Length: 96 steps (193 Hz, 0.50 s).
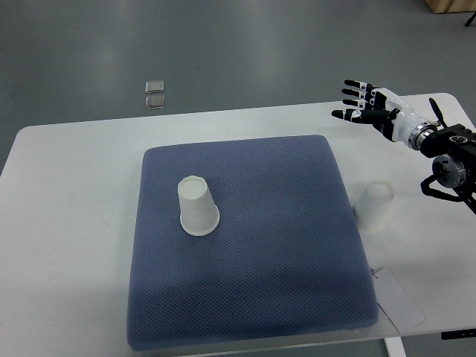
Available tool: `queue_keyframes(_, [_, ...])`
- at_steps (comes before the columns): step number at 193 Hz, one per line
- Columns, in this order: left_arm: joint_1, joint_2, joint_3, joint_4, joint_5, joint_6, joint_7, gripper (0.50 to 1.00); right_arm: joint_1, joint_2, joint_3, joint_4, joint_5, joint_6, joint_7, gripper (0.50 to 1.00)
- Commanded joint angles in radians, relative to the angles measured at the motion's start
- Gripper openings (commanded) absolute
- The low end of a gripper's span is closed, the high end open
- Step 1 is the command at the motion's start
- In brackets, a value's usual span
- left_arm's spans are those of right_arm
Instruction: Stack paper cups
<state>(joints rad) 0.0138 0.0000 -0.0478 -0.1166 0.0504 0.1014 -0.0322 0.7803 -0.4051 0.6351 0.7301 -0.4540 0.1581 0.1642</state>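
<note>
A white paper cup stands upside down on the blue mat, left of the mat's middle. A second white paper cup stands upside down on the white table, just off the mat's right edge. My right hand hovers above the table's far right part, beyond the second cup, with its fingers spread and holding nothing. Its arm comes in from the right edge. The left arm does not show.
The white table carries the mat. A paper tag lies at the mat's near right corner. Two small clear squares lie on the grey floor beyond the table.
</note>
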Motion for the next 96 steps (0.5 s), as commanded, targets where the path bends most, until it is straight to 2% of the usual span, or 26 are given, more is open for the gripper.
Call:
queue_keyframes(1, [0.000, 0.000, -0.001, 0.000, 0.000, 0.000, 0.000, 1.000, 0.001, -0.001, 0.000, 0.000, 0.000, -0.002, 0.000, 0.917])
queue_keyframes(96, [0.000, 0.000, 0.000, 0.000, 0.000, 0.000, 0.000, 1.000, -0.001, -0.009, 0.000, 0.002, 0.000, 0.005, 0.000, 0.917])
